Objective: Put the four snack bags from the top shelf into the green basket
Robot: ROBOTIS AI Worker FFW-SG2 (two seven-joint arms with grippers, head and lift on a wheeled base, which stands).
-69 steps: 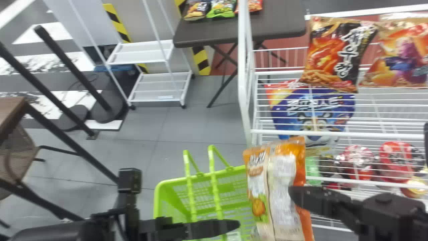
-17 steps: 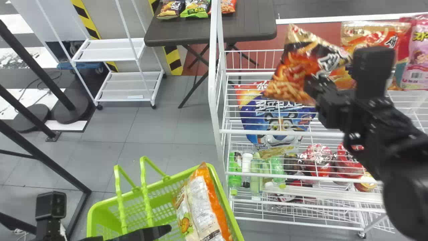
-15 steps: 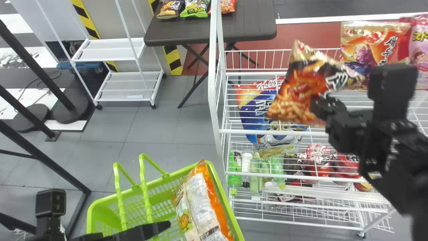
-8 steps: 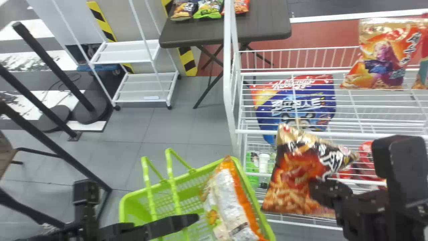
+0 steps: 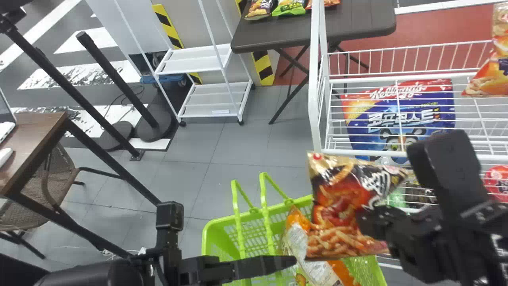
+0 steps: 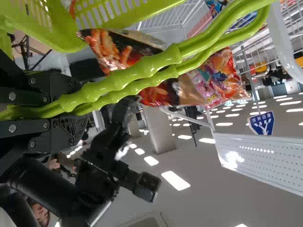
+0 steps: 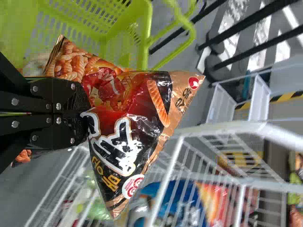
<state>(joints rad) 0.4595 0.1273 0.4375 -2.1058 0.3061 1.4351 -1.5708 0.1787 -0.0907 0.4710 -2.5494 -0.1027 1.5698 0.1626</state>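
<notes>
My right gripper (image 5: 371, 224) is shut on the black-and-orange snack bag (image 5: 343, 198), which hangs over the right part of the green basket (image 5: 222, 226). In the right wrist view the right gripper (image 7: 78, 114) pinches that snack bag (image 7: 137, 113). Under it, an orange-and-white snack bag (image 5: 305, 242) leans inside the basket. At the basket's near side is my left gripper (image 5: 278, 265); in the left wrist view the left gripper (image 6: 71, 106) is shut on the two green handles (image 6: 156, 66). Another orange snack bag (image 5: 490, 73) stands on the top shelf at the right edge.
The white wire rack (image 5: 315, 99) rises right of the basket, with a blue cereal bag (image 5: 401, 115) on a lower level. A dark table (image 5: 357, 24) with small snack bags and a white cart (image 5: 210, 89) stand behind. A wooden desk (image 5: 35, 135) is at the left.
The orange-and-white bag, earlier in my right gripper, has gone into the basket. My right gripper has brought the black-and-orange bag from the shelf down and left over the basket. The head view has shifted left.
</notes>
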